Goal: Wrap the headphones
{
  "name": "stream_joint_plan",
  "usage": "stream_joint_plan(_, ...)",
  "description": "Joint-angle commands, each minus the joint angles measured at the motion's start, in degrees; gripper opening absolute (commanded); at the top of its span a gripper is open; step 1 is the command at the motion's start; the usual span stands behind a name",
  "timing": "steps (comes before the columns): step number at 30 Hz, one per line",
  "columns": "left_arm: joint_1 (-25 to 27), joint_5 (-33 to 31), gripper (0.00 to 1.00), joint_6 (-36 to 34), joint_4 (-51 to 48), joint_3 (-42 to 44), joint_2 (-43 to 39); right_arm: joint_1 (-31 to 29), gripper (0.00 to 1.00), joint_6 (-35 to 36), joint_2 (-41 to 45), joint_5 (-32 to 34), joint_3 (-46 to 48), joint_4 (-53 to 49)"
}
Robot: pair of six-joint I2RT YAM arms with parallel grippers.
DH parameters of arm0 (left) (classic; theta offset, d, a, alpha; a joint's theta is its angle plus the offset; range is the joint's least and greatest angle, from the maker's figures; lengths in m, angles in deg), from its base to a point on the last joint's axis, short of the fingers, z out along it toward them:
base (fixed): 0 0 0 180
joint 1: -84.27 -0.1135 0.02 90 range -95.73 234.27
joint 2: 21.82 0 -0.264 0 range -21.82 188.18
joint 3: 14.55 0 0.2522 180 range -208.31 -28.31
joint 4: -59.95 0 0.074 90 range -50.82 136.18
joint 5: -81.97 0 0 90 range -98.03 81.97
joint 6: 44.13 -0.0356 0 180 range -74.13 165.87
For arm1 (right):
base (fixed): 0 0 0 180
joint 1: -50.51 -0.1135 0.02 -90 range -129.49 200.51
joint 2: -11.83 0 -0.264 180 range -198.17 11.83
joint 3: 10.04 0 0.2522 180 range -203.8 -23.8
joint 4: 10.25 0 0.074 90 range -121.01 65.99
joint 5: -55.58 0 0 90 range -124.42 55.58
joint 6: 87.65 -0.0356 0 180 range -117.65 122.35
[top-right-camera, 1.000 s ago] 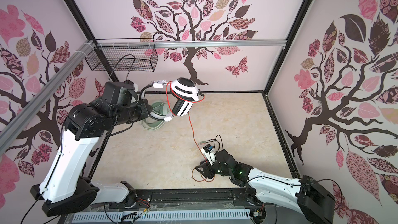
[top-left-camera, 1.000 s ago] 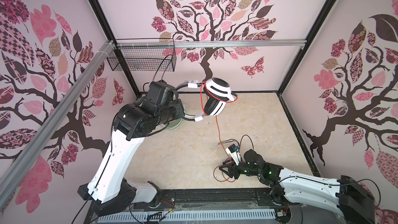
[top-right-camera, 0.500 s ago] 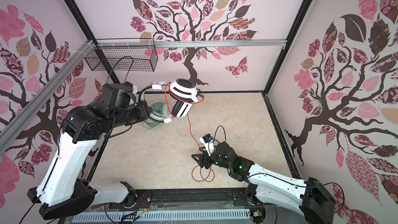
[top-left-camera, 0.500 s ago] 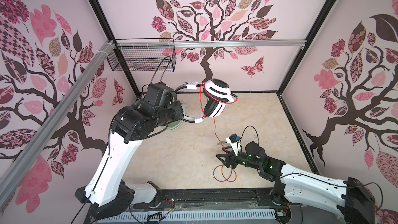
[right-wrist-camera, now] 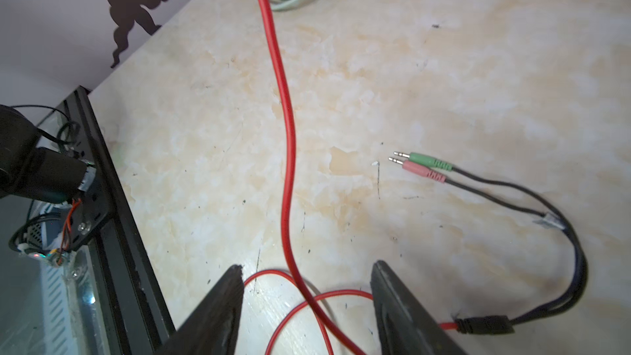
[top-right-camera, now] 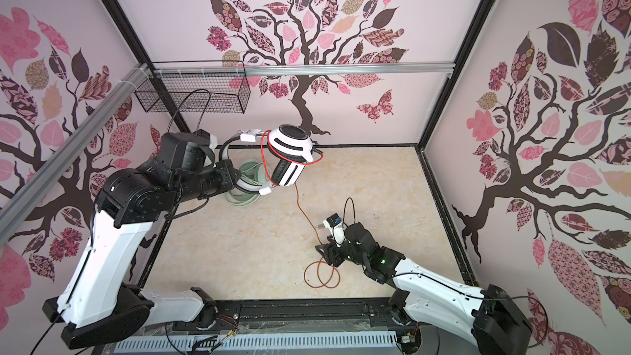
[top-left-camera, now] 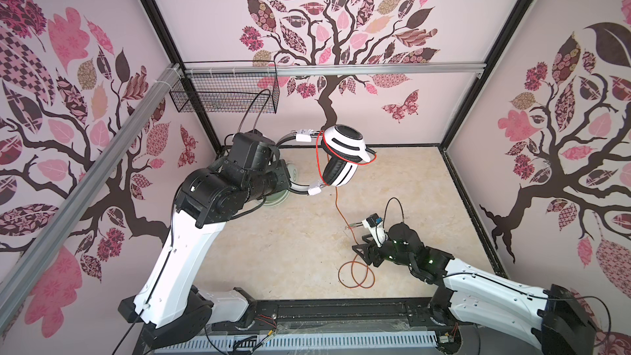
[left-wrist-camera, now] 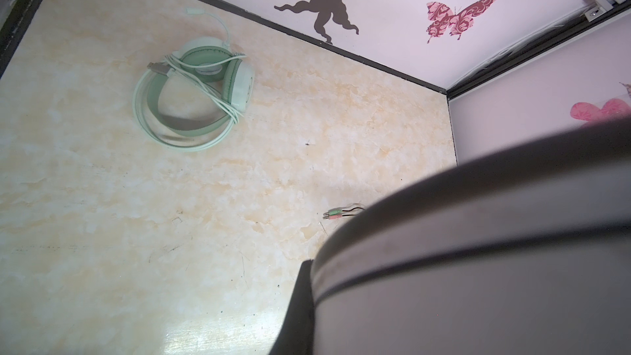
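Mint-green and white, two pairs: the white headphones (top-left-camera: 343,158) hang aloft, headband pinched by the raised left gripper (top-right-camera: 234,175). The mint-green headphones (left-wrist-camera: 191,93) lie on the table (top-left-camera: 290,244) near the back wall. One orange-red cord (right-wrist-camera: 285,131), two plugs (right-wrist-camera: 420,165) — the right gripper (right-wrist-camera: 307,268) sits low, spread astride the cord.

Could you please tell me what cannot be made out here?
- Left claw fingers: hidden in both top views by its own wrist; the left wrist view's lower right is filled by the white headphones' blurred headband.
- Mint-green headphones: largely behind the left arm in both top views; cut by the edge in the right wrist view.
- Orange-red cord loops: cut off by the edge beside the open right claw.
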Motion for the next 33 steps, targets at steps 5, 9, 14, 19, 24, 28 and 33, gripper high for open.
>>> stream_joint_plan(5,-0.27,0.08,0.00,0.39,3.65,-1.43,-1.28,0.06,0.23,1.46,-2.89,1.44,0.78,-0.13)
stream_joint_plan(9,-0.24,0.09,0.00,0.41,3.55,-1.69,-1.23,0.07,0.07,1.68,-3.77,1.00,0.58,0.00)
stream_joint_plan(14,-0.28,0.26,0.00,0.49,3.63,-1.78,-1.19,0.02,0.00,1.99,-2.90,0.87,1.28,0.76)
stream_joint_plan(19,-0.24,-0.24,0.00,0.06,3.79,-2.21,-0.36,-1.12,0.00,2.30,-1.87,-0.89,0.46,-1.26)
stream_joint_plan(24,-1.94,0.43,0.00,-0.79,4.00,-3.83,2.32,-11.24,0.00,0.66,0.12,5.85,-1.38,-6.12)
stream_joint_plan(28,-6.65,1.17,0.00,-1.42,4.87,-3.79,4.67,-22.45,0.00,-1.85,0.09,13.95,-5.27,-11.98)
stream_joint_plan(33,-10.72,-2.86,0.00,-1.35,10.17,2.63,5.84,-37.18,0.00,-3.89,-1.18,23.37,-12.07,-20.54)
